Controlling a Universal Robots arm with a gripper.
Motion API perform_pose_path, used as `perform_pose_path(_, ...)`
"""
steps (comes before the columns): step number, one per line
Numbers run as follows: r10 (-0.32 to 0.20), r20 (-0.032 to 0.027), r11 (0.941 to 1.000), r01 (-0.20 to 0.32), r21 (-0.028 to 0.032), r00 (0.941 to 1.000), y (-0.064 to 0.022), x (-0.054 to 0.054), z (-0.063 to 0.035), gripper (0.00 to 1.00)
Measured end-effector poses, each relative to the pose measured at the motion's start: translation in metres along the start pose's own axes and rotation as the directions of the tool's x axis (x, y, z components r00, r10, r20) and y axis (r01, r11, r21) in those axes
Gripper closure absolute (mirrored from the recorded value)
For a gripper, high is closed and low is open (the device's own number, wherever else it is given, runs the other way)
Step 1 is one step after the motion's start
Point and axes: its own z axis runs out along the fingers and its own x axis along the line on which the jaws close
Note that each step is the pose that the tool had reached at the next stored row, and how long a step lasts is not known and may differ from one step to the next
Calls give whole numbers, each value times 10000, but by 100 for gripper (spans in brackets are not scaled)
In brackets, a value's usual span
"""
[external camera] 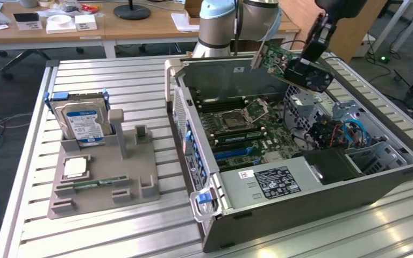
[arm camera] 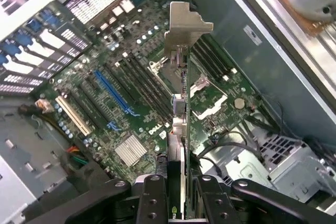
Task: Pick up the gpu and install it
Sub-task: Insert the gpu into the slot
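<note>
The gpu (external camera: 287,63), a green card with a black fan face and a silver end bracket, hangs tilted in the air above the back of the open computer case (external camera: 292,188). My gripper (external camera: 308,60) is shut on it. In the wrist view the card (arm camera: 181,108) stands edge-on between my fingers (arm camera: 152,198), its silver bracket (arm camera: 185,24) pointing away. Below it lies the green motherboard (arm camera: 131,93) with a long blue slot (arm camera: 113,94) and a white slot (arm camera: 73,115). The card touches nothing in the case.
On the slatted table (external camera: 92,236), at the exterior view's left, a grey fixture (external camera: 109,177) holds a silver hard drive (external camera: 84,123), a processor (external camera: 76,167) and a RAM stick (external camera: 92,184). Cables and a drive cage (external camera: 343,129) fill the case's right side. Desks stand behind.
</note>
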Motion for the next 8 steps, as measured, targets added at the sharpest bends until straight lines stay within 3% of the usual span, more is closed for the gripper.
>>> perform_pose_path(4, -732, -69, 9973, 732, -17, 9973, -1, 0, 5, 74)
perform_pose_path(8, -1442, -135, 9895, 1441, -40, 9895, -1, 0, 10, 74)
